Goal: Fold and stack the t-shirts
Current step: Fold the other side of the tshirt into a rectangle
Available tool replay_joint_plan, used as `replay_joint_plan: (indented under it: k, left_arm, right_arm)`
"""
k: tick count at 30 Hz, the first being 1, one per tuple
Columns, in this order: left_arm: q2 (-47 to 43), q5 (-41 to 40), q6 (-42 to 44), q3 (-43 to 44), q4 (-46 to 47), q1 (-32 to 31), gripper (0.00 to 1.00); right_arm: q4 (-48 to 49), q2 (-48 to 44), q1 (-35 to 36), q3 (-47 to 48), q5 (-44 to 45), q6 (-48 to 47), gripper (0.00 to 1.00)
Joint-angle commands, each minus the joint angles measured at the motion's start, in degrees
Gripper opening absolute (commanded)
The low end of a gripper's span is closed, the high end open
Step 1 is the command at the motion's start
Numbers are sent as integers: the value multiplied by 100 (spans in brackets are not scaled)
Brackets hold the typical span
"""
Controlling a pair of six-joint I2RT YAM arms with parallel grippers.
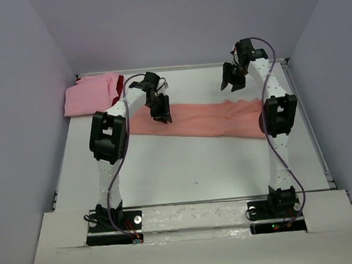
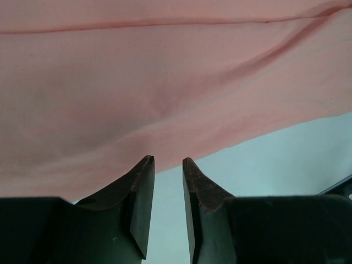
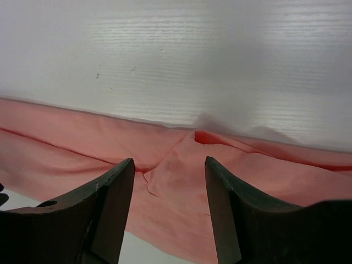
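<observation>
No legible text, label, brand, number or sign on any visible surface.

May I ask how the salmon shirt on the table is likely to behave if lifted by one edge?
Probably floppy: the salmon shirt lies flat with soft creases. Gripped at one edge, the long strip would likely sag and unfold. Pushed, it probably bunches, as its puckers suggest.

Matt salmon-orange cloth t-shirt on a white grained table.
The cloth looks soft and lightly creased; the table top is dull and finely lined; the left gripper has dark, dull plastic-looking fingers.
</observation>
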Motion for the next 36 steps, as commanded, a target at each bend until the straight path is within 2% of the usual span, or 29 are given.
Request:
replay_joint_plan:
  k: [1,16,23,36]
  left_arm:
    - [168,-279,138,80,-259,-137,37]
    - [221,-314,252,133,-294,-164,37]
    - [239,-323,270,168,-338,-164,37]
    - [467,-806,243,-113,-312,-155,37]
  right_arm:
    - [-453,184,182,178,462,-33,59]
    - [-401,176,340,-367,673,144,56]
    - [-515,307,340,-226,884,73,57]
    - [-305,369,340,-235,919,47,57]
